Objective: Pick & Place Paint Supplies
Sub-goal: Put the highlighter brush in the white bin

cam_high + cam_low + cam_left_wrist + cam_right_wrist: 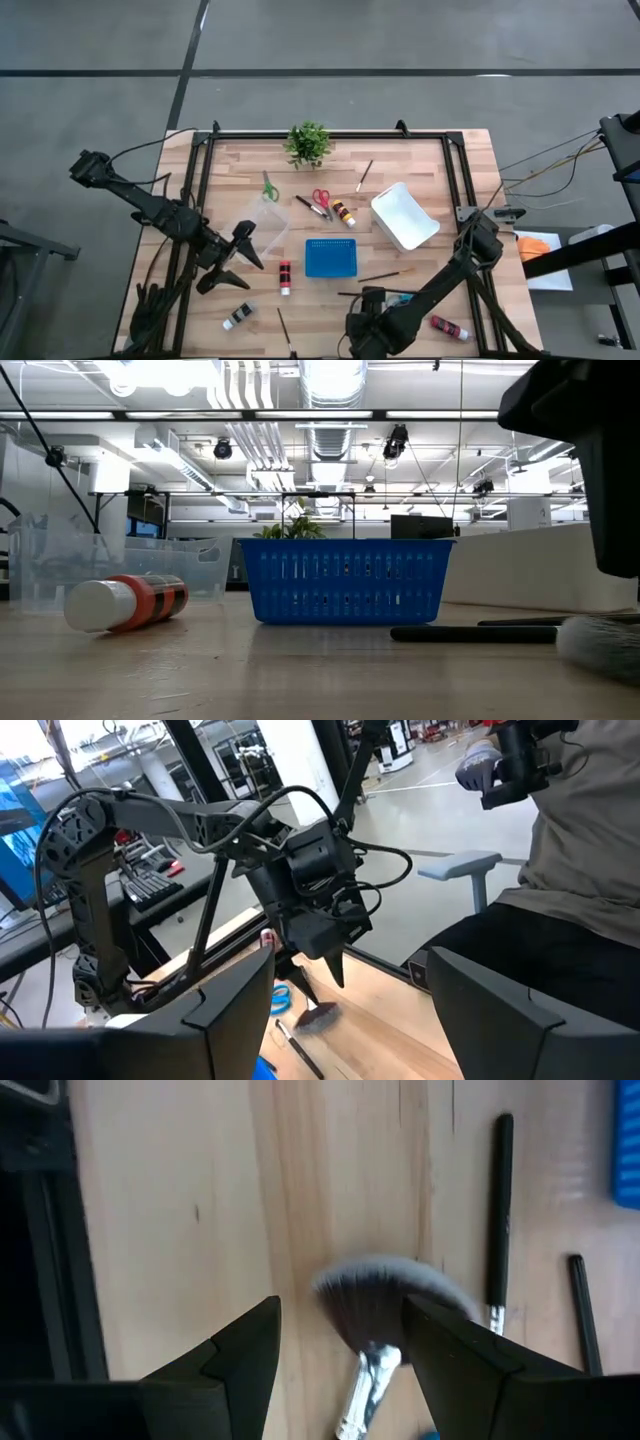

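A fan brush (pixel 375 1305) with grey bristles lies flat on the wooden table near its front edge; it also shows in the low view as the fan brush (pixel 600 642). My right gripper (pixel 342 1308) points down over it, open, one finger on each side of the bristles and a little above them. A thin black brush (pixel 497 1210) lies beside it. My left gripper (pixel 240 255) hovers open over the table's left part, holding nothing, near a red paint bottle (pixel 285 277). Green scissors (pixel 269 188) and red scissors (pixel 320 198) lie farther back.
A blue basket (pixel 330 258) stands mid-table, with a white tray (pixel 404 215) to its right and a clear container (pixel 262 225) to its left. A potted plant (pixel 308 143) sits at the far edge. More bottles (pixel 238 316) and brushes (pixel 364 175) lie scattered. A person (pixel 590 840) sits in front of the table.
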